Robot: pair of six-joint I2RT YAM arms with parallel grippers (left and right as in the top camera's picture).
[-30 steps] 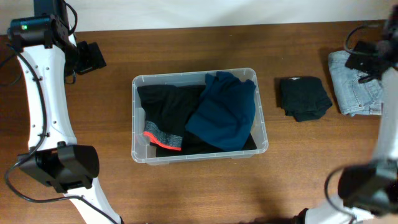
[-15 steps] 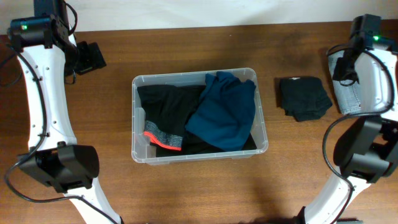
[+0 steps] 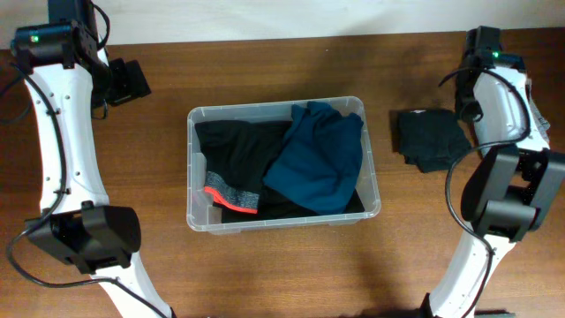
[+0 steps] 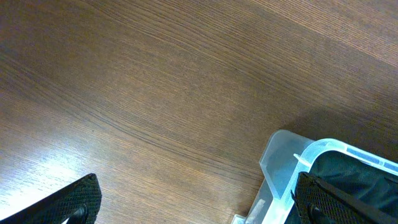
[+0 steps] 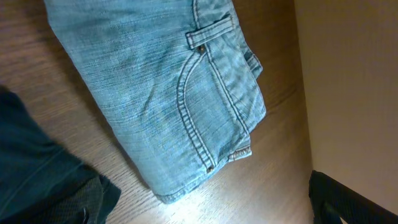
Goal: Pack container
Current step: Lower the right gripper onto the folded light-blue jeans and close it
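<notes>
The right gripper point(image 5: 208, 199) hangs spread and empty over the jeans point(image 5: 161, 93), probably next for the container point(image 3: 247, 108), while the left gripper point(image 4: 199, 202) hovers open, far left

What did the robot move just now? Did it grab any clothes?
The right arm swung left across the jeans, toward the folded black garment. It grabbed nothing. The left arm, the container and the clothes inside stayed put.
</notes>
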